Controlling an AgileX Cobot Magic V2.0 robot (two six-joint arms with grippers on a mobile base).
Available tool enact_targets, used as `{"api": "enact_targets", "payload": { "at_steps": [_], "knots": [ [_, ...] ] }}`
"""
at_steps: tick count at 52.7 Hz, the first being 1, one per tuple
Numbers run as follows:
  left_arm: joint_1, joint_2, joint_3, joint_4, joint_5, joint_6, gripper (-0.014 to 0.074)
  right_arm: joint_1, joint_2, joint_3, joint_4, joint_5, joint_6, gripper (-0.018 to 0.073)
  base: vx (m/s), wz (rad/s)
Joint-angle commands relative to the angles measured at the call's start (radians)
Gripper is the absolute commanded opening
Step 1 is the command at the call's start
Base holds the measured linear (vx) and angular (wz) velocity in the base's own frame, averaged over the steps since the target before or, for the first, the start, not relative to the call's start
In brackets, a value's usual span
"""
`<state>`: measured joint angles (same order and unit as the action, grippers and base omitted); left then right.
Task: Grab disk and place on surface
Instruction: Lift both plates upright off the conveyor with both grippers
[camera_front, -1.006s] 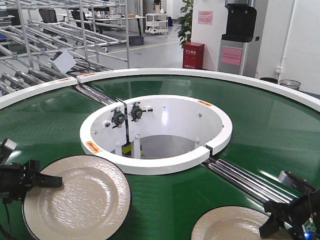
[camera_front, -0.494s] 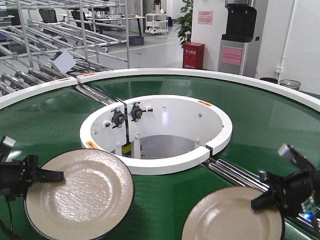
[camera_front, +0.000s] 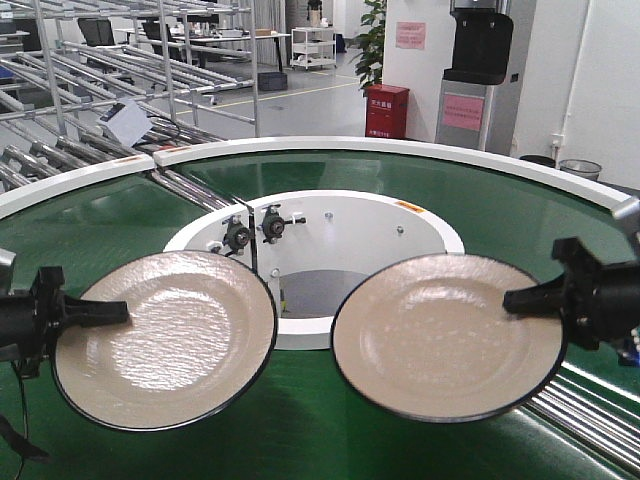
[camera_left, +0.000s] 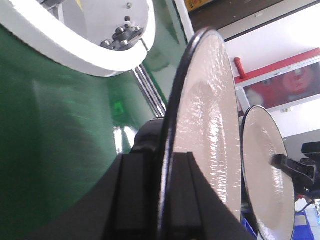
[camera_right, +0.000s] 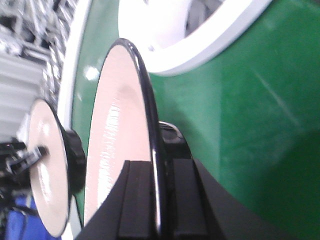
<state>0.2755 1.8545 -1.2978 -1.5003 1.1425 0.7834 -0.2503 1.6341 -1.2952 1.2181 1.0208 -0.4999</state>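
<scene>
The left gripper (camera_front: 97, 313) and right gripper (camera_front: 524, 297) each pinch a rim, holding the left disk (camera_front: 165, 340) and right disk (camera_front: 445, 335) tilted above the belt (camera_front: 540, 215), inner edges near each other, so a swing could clash them or lever one loose from that thin grip.

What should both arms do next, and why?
Probably draw both arms back off the green belt: left gripper clamps the left plate, right gripper the right plate, both held above the belt; the steel rollers beside the belt are in view.
</scene>
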Motion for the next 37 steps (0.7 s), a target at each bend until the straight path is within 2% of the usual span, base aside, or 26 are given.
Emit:
{"api": "enact_targets", "payload": {
  "at_steps": [1, 11, 37],
  "knots": [
    [-0.006, -0.088, -0.037, -0.143, 0.087, -0.042, -0.0002, -0.017, -0.074, -0.032, 0.148, 0.032, 0.005, -0.0009, 0.0, 0.0],
    [-0.006, -0.11, -0.037, -0.129, 0.088, -0.082, -0.0002, -0.017, -0.09, -0.032, 0.149, 0.033, 0.005, -0.0009, 0.0, 0.0],
    [-0.006, -0.11, -0.037, -0.131, 0.092, -0.08, -0.0002, -0.017, -0.091, -0.032, 0.147, 0.029, -0.001, -0.0009, 0.0, 0.0]
  ]
}}
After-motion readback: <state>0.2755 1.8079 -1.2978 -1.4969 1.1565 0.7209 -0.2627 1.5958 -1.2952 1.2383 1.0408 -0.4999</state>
